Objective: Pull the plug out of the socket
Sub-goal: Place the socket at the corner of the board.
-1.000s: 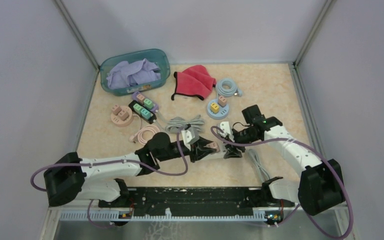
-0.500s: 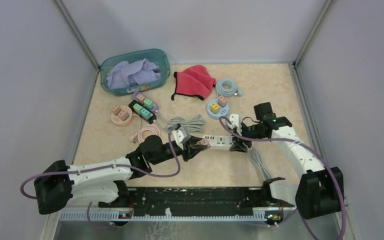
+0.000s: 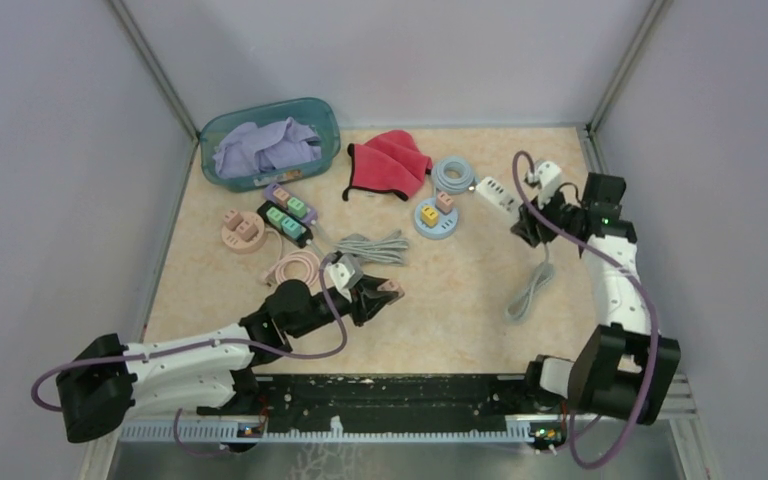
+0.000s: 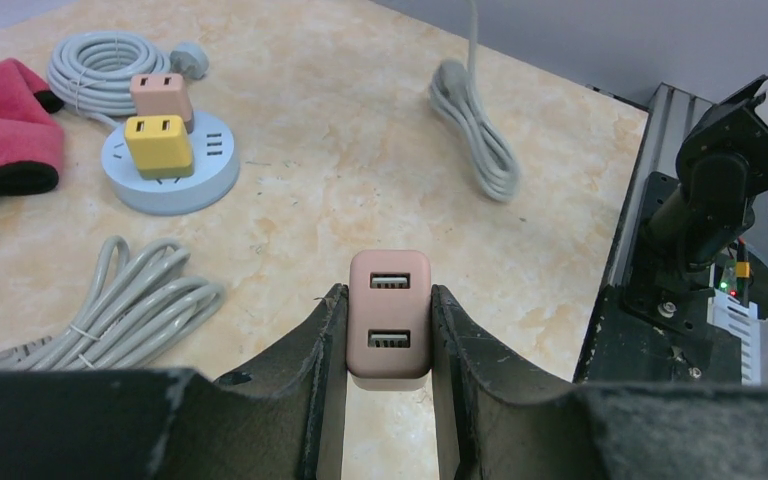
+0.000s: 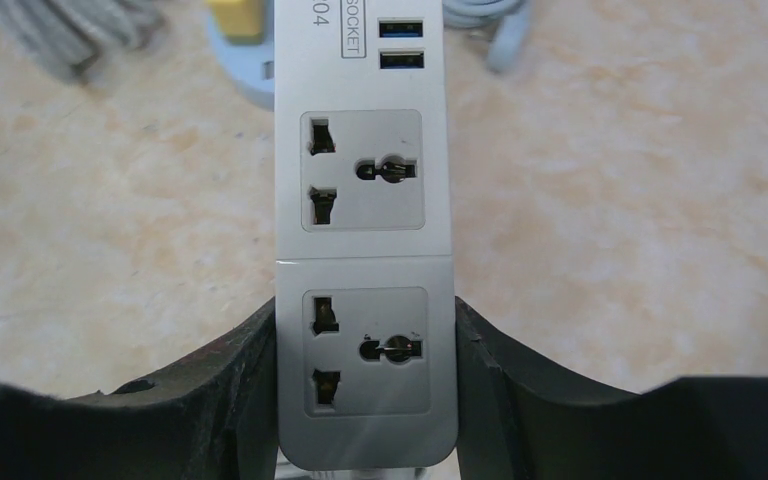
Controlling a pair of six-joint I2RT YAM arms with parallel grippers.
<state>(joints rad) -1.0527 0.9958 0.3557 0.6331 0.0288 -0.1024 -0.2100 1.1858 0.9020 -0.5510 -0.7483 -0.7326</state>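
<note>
Looks done: holds pink plug tight in left gripper, near middle; clamps power strip in right gripper, far right, well apart.

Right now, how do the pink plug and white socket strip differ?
The pink plug is a small block with two USB ports; the white socket strip is long, with two empty outlets plus USB ports. The plug is in the left fingers near centre, the strip in the right fingers far right. Both are clamped, fully apart.
</note>
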